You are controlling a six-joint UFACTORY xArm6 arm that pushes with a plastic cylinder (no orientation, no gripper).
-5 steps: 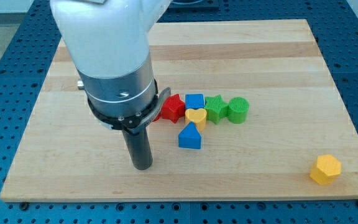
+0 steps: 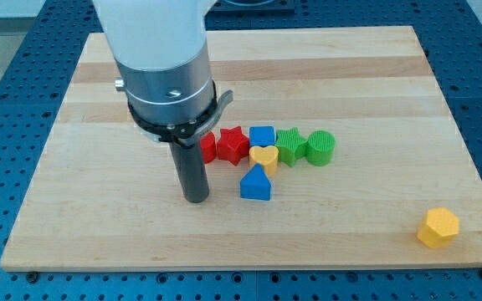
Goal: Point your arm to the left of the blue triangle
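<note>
Our tip (image 2: 195, 199) rests on the worktop (image 2: 358, 75) to the view's left of the blue triangle (image 2: 256, 183), near it but apart. We carry no fingers, only the rod. The triangle sits just below the yellow heart (image 2: 264, 156).

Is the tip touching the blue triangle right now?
No: my tip sits on the board to the view's left of the blue triangle, with a strip of bare wood showing between them.
</note>
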